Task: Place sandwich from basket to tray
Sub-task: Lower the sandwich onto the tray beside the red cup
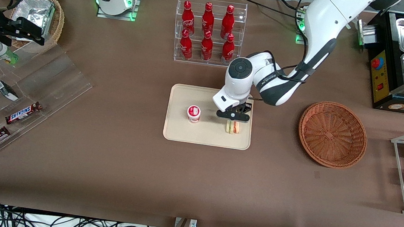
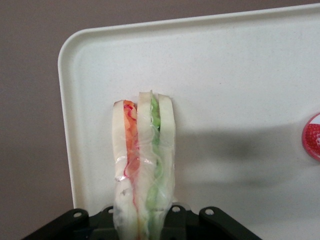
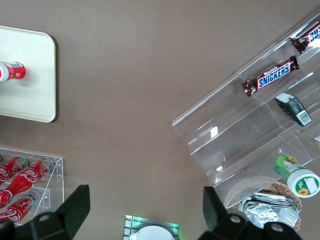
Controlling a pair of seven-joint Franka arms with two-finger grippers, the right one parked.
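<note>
Left gripper [image 1: 233, 121] clamped on sandwich [image 1: 233, 127], over cream tray [image 1: 177, 129], near tray edge facing wicker basket [image 1: 332, 134]. Sandwich stands on edge, wrapped, red and green filling showing [image 2: 143, 160]. Basket empty, well apart from tray. Small red-lidded cup [image 1: 194, 113] on tray beside sandwich.

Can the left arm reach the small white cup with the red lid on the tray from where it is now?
Probably yes. The claw is over the tray, shut on the sandwich, and the cup stands close beside it on the same tray with nothing between them. But the claw must first release the sandwich.
</note>
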